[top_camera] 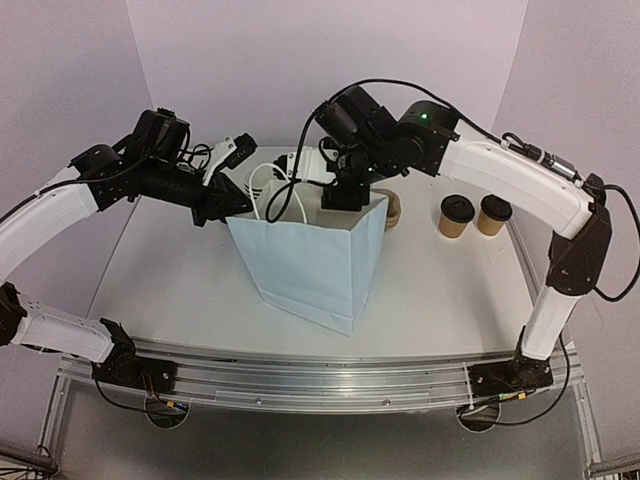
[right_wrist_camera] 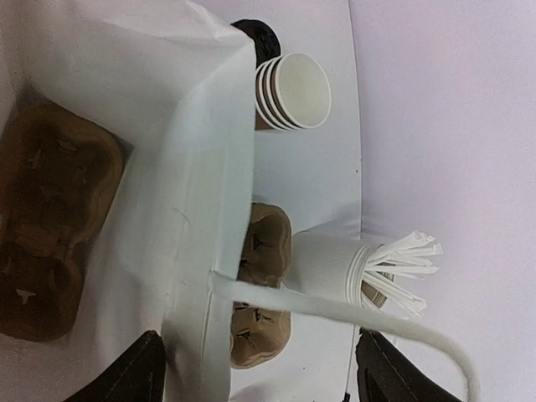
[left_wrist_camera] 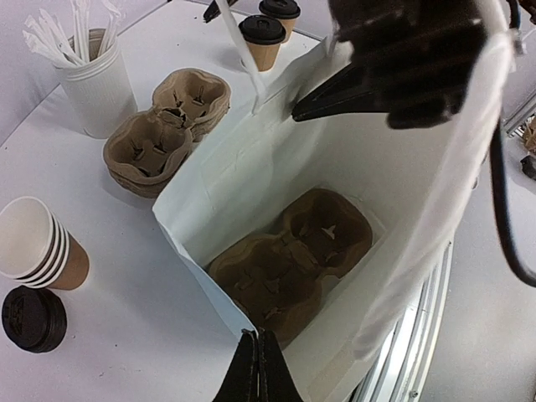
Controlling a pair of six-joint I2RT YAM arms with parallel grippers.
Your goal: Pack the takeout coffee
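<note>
Two takeout coffee cups with black lids stand on the table right of the pale blue bag; the left wrist view shows them beyond the bag. A brown cup carrier lies at the bottom of the bag and holds no cups. My left gripper is shut on the bag's left rim. My right gripper hangs open over the far rim, with the bag wall and a white handle between its fingers.
Behind the bag stand a white holder of sticks, stacked spare carriers, a stack of lidless cups and a pile of black lids. The table's rail edge runs along the front.
</note>
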